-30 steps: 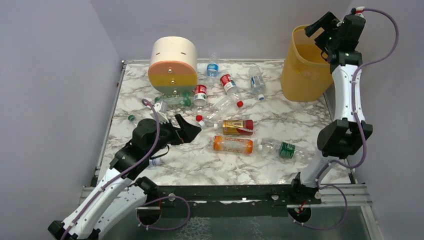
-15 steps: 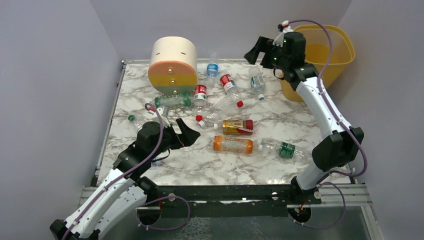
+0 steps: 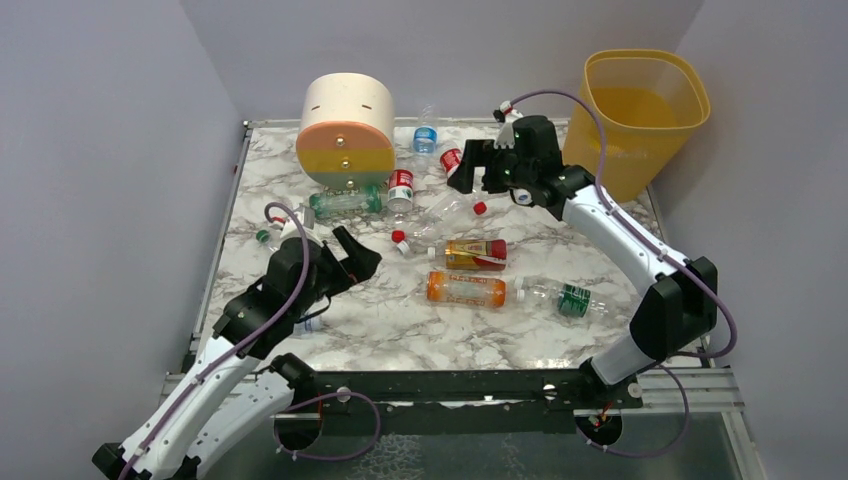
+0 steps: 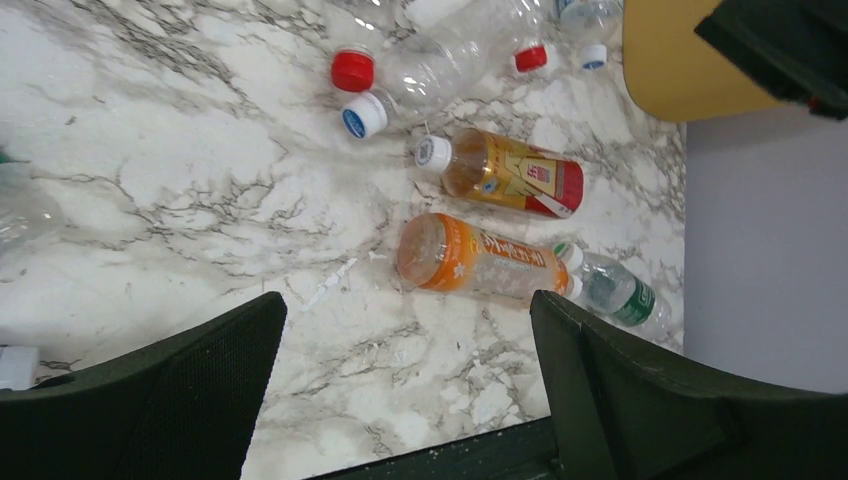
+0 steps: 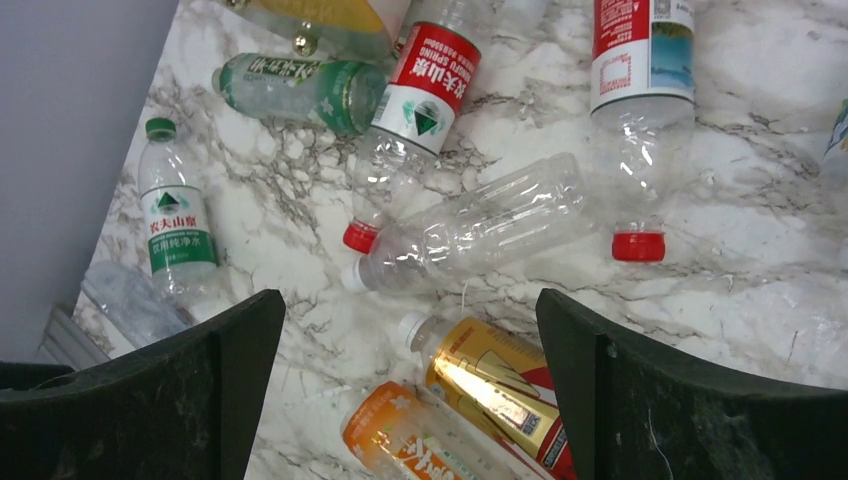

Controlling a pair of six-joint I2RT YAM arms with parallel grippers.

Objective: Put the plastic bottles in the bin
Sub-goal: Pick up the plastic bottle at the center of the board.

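Note:
Plastic bottles lie scattered on the marble table: an orange one, a gold-and-red one, a green-labelled one, a clear one and red-labelled ones. The yellow-orange bin stands upright at the back right. My right gripper hovers open over the back-middle bottles; in its wrist view the clear bottle and gold bottle lie below its jaws. My left gripper is open and empty, left of the orange bottle.
A round cream, orange, yellow and green drawer unit stands at the back left with a green bottle against its foot. A blue-labelled bottle stands near the back wall. Grey walls close in three sides.
My right arm has swung from over the bin down and left to above the back-middle bottles. My left gripper has drawn back a little to the left.

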